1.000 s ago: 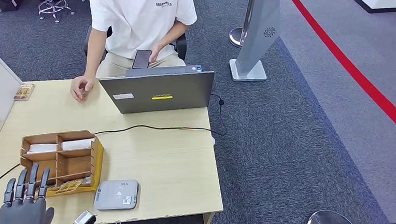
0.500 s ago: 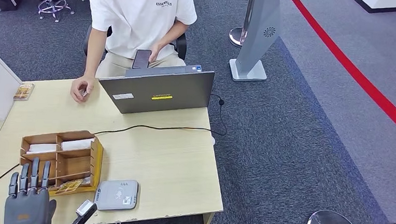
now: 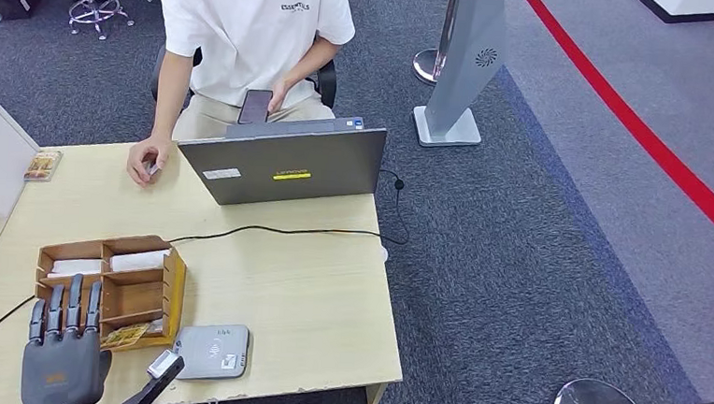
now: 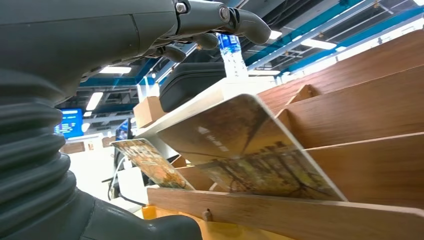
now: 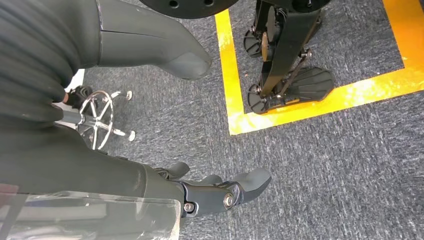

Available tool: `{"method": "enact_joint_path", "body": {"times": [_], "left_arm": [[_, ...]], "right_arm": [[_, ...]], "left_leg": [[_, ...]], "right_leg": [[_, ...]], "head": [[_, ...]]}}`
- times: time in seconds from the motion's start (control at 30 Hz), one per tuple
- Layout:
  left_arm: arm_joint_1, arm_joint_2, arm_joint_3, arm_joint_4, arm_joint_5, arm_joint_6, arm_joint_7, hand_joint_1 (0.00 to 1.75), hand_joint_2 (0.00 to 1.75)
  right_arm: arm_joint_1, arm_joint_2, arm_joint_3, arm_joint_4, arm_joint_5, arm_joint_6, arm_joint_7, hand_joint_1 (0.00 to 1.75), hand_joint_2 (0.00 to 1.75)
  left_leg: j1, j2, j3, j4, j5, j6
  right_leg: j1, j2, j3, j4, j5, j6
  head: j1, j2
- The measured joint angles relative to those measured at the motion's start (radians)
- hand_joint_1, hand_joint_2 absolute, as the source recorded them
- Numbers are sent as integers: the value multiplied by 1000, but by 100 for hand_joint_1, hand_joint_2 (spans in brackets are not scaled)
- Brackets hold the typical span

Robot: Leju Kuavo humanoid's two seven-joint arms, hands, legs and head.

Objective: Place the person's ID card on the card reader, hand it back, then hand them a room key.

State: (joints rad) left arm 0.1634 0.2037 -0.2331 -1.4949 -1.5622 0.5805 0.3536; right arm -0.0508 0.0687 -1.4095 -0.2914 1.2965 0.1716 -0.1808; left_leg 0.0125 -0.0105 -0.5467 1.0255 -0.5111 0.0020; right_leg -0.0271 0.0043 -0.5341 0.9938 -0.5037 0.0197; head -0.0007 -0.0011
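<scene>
Desk [image 3: 310, 293]: wooden organizer [image 3: 114, 290] holds cards (picture card [image 4: 250, 150] leaning); left hand [image 3: 65, 357] empty, fingers spread.

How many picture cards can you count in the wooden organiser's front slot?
2: one card leans large in the organiser's front slot, the other farther along it. More may be hidden behind the dividers.

a grey laptop [image 3: 285, 165] stands open near the far edge of the pale wooden worktop [image 3: 301, 292], its lid toward me. a black cable [image 3: 277, 229] trails across the worktop just in front of it. a person [image 3: 251, 32] in a white t-shirt sits behind, holding a dark phone [image 3: 255, 107]. off to the side, a red line [image 3: 638, 135] crosses the grey carpet [image 3: 537, 251].
</scene>
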Motion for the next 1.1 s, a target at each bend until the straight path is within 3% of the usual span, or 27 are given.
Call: {"method": "enact_joint_path", "body": {"times": [0.6,1.1], "left_arm": [[-57,16,-123,8,0,-3,31,0,175],[-63,29,-166,10,0,-16,56,0,175]], "right_arm": [[0,0,7,0,1,3,-4,0,175],[0,0,9,0,1,0,-4,0,175]], "left_leg": [[0,0,0,0,0,0],[0,0,0,0,0,0]], "right_leg": [[0,0,0,0,0,0],[0,0,0,0,0,0]], "head": [[0,0],[0,0]]}}
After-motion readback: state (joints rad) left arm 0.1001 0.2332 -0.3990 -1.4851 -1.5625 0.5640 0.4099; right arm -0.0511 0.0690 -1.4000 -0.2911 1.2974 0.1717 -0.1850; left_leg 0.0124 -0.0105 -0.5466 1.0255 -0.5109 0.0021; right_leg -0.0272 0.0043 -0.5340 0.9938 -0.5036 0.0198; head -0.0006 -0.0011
